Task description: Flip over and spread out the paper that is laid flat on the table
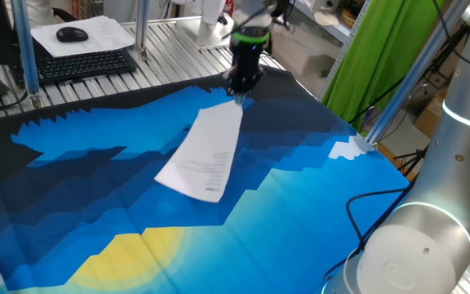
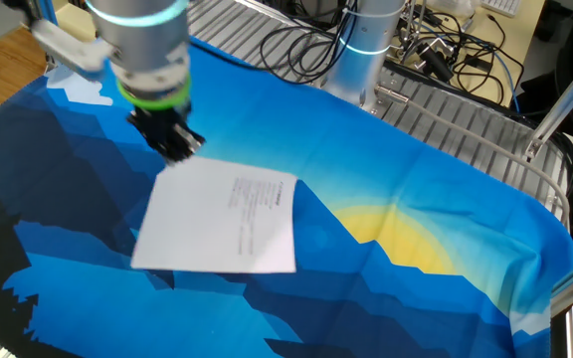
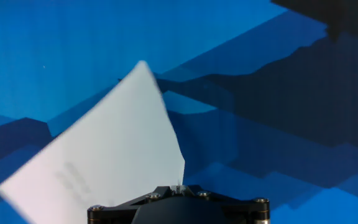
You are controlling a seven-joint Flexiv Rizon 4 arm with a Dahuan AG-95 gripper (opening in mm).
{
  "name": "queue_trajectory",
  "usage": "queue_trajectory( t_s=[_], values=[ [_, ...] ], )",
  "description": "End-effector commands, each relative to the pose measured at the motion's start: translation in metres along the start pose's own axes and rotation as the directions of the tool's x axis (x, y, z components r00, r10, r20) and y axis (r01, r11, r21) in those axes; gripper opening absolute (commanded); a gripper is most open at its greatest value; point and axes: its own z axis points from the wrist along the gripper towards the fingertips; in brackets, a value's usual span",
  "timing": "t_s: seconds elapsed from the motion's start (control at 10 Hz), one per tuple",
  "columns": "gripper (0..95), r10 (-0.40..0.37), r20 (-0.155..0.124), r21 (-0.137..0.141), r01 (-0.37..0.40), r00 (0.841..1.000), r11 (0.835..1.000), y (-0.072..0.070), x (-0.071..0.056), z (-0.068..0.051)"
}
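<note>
The paper [image 1: 204,153] is a white sheet with small black text lines on its upper face. It hangs tilted above the table [image 1: 317,204], held by one far corner. My gripper [image 1: 238,88] is shut on that corner, with the sheet sloping down and away from it. The other fixed view shows the gripper [image 2: 179,149] pinching the sheet's top corner, the paper [image 2: 222,219] slanting over the blue cloth [image 2: 416,179]. In the hand view the paper [image 3: 104,155] spreads out from the shut fingertips [image 3: 178,186] over the cloth.
A grey slatted desk [image 1: 170,41] behind the table holds a keyboard [image 1: 84,64] and a white sheet with a black mouse [image 1: 72,34]. My own arm's base [image 1: 431,237] stands at the near right. Cables [image 2: 436,50] lie on the slatted surface.
</note>
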Motion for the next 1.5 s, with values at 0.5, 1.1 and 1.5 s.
queue_trajectory(
  t_s=[0.5,1.1,1.5],
  values=[
    [0.0,-0.031,-0.053,-0.015,0.030,0.998,0.999,-0.034,-0.002,-0.058],
    [0.0,0.014,-0.120,-0.016,-0.016,0.993,1.000,-0.037,0.000,-0.089],
    [0.0,0.098,-0.120,0.001,-0.098,0.988,0.995,0.014,0.014,-0.074]
  ],
)
